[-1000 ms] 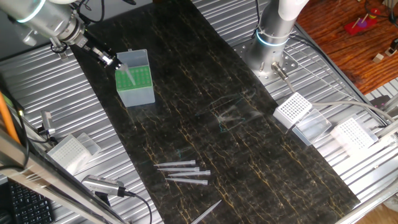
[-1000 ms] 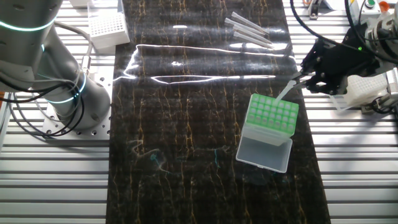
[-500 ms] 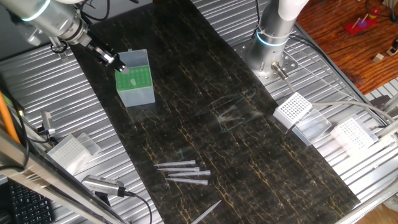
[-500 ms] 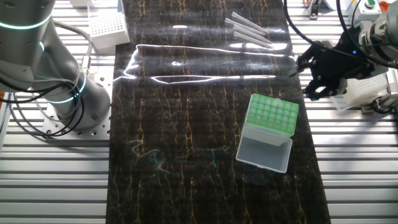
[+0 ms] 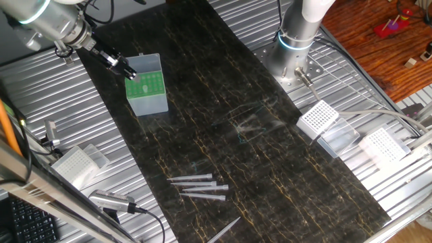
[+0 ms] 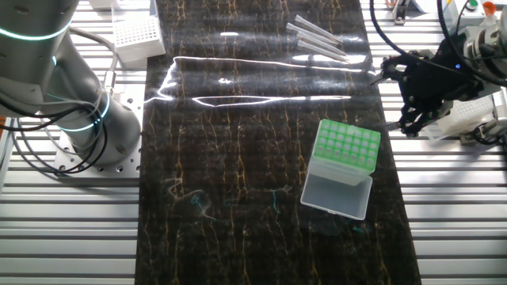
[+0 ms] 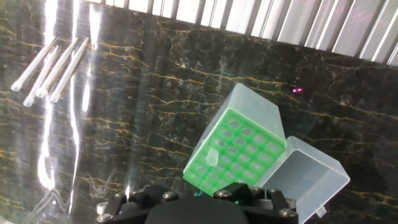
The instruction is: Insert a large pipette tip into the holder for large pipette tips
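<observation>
The holder (image 5: pixel 148 90) is a green perforated rack in a pale casing with its lid swung open; it also shows in the other fixed view (image 6: pixel 346 150) and the hand view (image 7: pixel 235 152). A large pipette tip (image 7: pixel 212 157) stands in one hole near the rack's edge, only its pale open top showing. My gripper (image 6: pixel 398 96) is beside the box and a little above it, apart from it, with its fingers spread and nothing between them. In one fixed view the gripper (image 5: pixel 121 65) is just left of the box. The hand view shows the gripper's black body only along its bottom edge.
Several loose tips lie on the dark mat (image 5: pixel 200 185), also seen in the other fixed view (image 6: pixel 318 38) and hand view (image 7: pixel 53 62). White perforated racks stand off the mat (image 5: pixel 317 119) (image 5: pixel 382 145) (image 6: pixel 135 33). A second arm's base (image 6: pixel 67 87) stands beside the mat.
A second ago my gripper held the tip slanted over the green rack. Now the tip sits in the rack, the fingers have opened, and the gripper is still beside the box.
</observation>
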`<state>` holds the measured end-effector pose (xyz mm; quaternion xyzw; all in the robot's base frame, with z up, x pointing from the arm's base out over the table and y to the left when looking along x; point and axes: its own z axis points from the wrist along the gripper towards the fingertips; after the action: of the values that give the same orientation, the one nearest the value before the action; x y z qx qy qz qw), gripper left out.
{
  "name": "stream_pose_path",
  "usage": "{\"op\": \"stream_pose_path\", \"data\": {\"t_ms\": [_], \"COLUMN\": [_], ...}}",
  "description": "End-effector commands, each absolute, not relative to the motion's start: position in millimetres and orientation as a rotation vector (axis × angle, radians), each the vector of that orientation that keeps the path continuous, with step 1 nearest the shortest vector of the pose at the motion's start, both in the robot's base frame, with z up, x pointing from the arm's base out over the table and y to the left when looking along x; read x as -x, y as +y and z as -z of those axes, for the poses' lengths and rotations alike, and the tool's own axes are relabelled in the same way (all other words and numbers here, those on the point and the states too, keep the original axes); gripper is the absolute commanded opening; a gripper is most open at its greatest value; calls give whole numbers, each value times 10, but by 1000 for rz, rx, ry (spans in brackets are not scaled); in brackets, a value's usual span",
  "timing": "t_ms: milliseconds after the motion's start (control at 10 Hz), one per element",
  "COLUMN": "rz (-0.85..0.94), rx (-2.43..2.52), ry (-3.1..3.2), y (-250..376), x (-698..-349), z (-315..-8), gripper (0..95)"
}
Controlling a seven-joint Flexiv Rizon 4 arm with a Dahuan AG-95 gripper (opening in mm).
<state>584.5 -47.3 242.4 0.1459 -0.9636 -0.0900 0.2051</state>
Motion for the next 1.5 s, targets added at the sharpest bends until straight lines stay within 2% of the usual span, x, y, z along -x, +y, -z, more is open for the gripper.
{"op": "stream_pose_path", "data": {"t_ms": [100, 900, 1200, 1500], "rz": [248, 217, 180, 175], "rx": [-409, -310, -169, -134], "ry": [-2688, -2697, -2732, -2742], "y": [-475, -428, -14, 117], "x": [-5838, -5864, -6017, -5977], "z": [-2416, -2422, -2427, -2497], "gripper": [760, 760, 760, 760]}}
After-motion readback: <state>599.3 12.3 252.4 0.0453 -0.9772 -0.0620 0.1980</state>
